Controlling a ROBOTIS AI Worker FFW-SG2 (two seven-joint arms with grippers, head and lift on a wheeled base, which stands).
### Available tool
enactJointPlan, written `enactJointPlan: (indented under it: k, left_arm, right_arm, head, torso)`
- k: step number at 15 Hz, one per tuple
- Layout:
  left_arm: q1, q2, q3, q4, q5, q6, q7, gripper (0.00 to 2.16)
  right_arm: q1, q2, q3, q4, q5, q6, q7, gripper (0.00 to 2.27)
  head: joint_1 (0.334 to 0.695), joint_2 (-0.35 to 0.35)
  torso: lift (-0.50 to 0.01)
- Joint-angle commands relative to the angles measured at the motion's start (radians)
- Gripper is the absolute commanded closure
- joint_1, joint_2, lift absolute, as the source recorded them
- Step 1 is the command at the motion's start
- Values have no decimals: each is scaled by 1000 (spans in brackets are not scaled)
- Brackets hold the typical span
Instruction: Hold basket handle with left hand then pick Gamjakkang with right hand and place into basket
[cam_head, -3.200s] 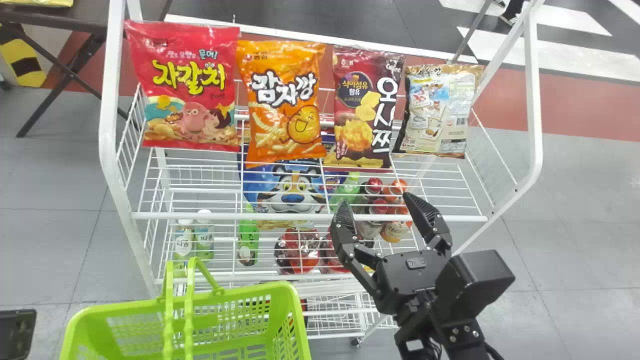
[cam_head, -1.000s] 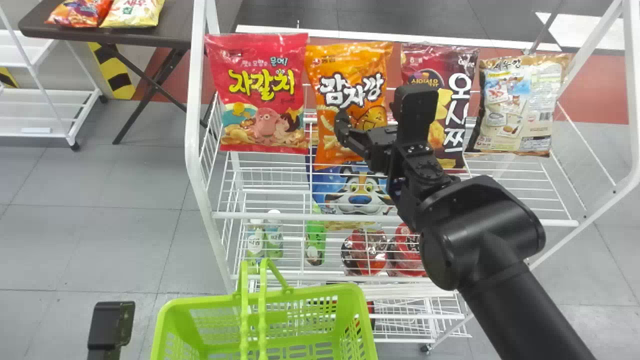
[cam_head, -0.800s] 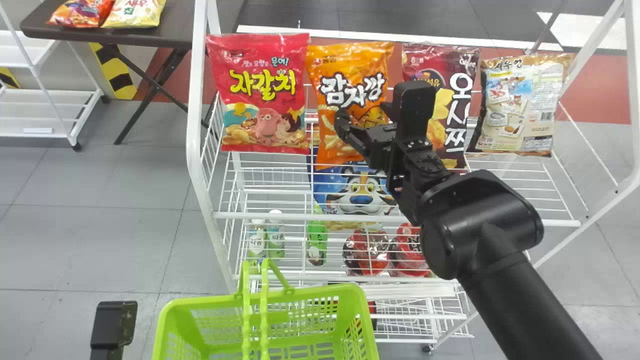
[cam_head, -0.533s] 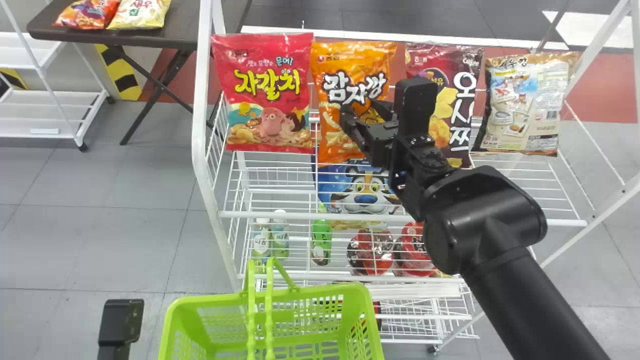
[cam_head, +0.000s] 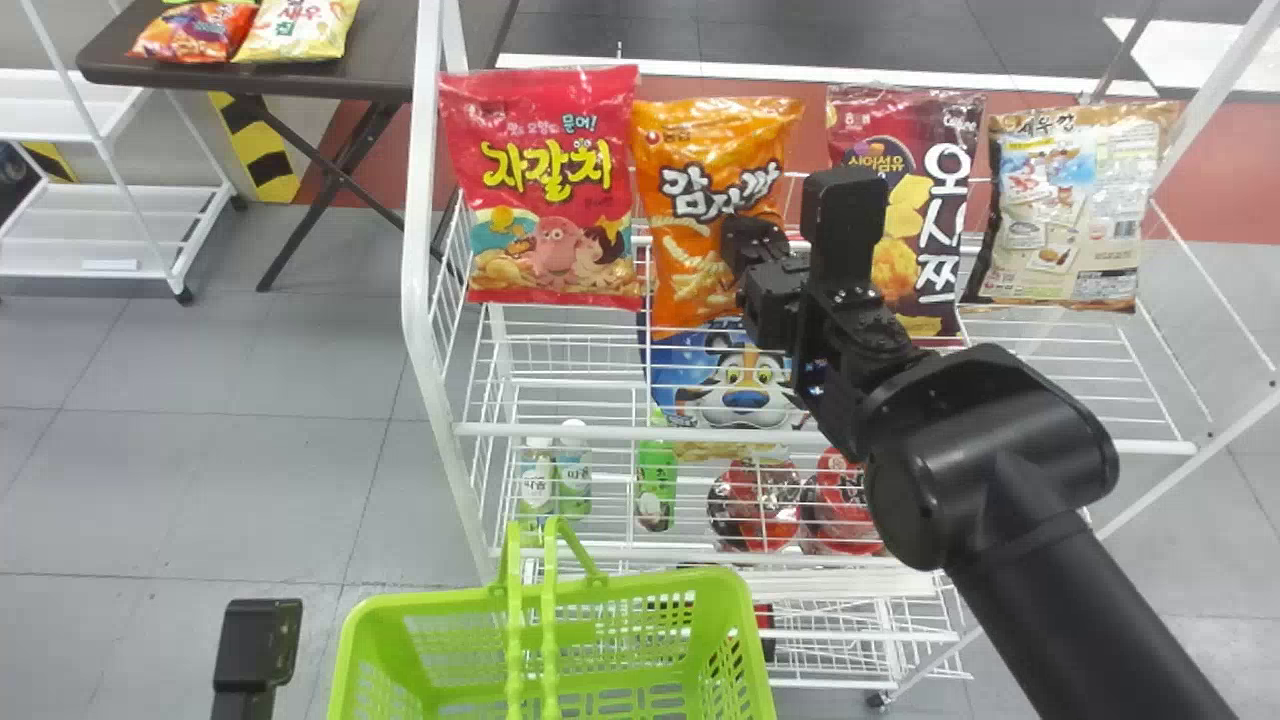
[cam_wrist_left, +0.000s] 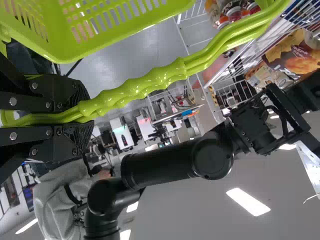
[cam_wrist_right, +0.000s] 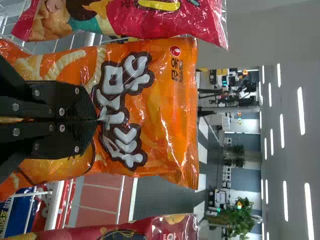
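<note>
The Gamjakkang, an orange bag (cam_head: 680, 215), stands on the rack's top shelf between a red and a maroon bag. My right gripper (cam_head: 752, 245) is at its front, and in the right wrist view that gripper (cam_wrist_right: 95, 120) is shut with film of the orange bag (cam_wrist_right: 165, 110) pinched and creased around its tips. At the bottom left my left gripper (cam_head: 258, 645) shows in part beside the green basket (cam_head: 720, 590). In the left wrist view the left gripper (cam_wrist_left: 82, 117) is shut on the green basket handle (cam_wrist_left: 155, 77).
The red bag (cam_head: 550, 190) is close on the left of the orange one, the maroon bag (cam_head: 915, 250) on the right, then a beige bag (cam_head: 1075, 210). The white rack's front rail (cam_head: 600, 432) runs between basket and bags. A dark table (cam_head: 400, 50) stands at the back left.
The right gripper has closed on the orange bag, whose top has dipped and lettering has creased. Before that, the right arm came in from over the rack's front. The head view has swung left.
</note>
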Motion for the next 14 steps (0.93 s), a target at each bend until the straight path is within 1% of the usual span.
enactJointPlan:
  k: [1,3,4,5,7,9,11,14]
  left_arm:
    - [2,-4,-5,-4,-2,-4,2,2145]
    - [4,-6,-13,-5,-8,-7,5,2145]
    - [4,-6,-15,-7,-9,-7,7,2148]
    - [5,-6,-16,-8,-12,-7,8,2148]
    - [8,-7,-16,-8,-20,-14,10,2148]
    - [11,-7,-16,-8,-20,-26,8,2145]
    - [11,-6,-16,-8,-20,-32,8,2145]
    - [7,-6,-16,-7,-21,-44,8,2148]
  right_arm:
    - [37,-30,-2,-76,0,-11,-30,2219]
    - [67,-48,-8,-155,-7,-11,-52,2219]
    - [81,-51,-11,-187,-18,-11,-55,2219]
    - [95,-63,-21,-221,-29,-8,-55,2219]
    - [112,-66,-33,-251,-52,-2,-47,2219]
    - [133,-73,-38,-296,-52,32,-44,2219]
    - [178,-91,-47,-386,-63,81,-44,2219]
    - [253,-132,-67,-549,-101,200,-44,2219]
  head:
    - [695,-54]
    - [695,-75]
    - [695,-81]
    - [695,-84]
    - [695,-87]
    - [695,-88]
    - [695,-88]
    - [695,-82]
  torso:
    - [-20]
    - [-20]
    - [-20]
    - [-20]
    - [-20]
    - [-20]
    - [-20]
    - [-20]
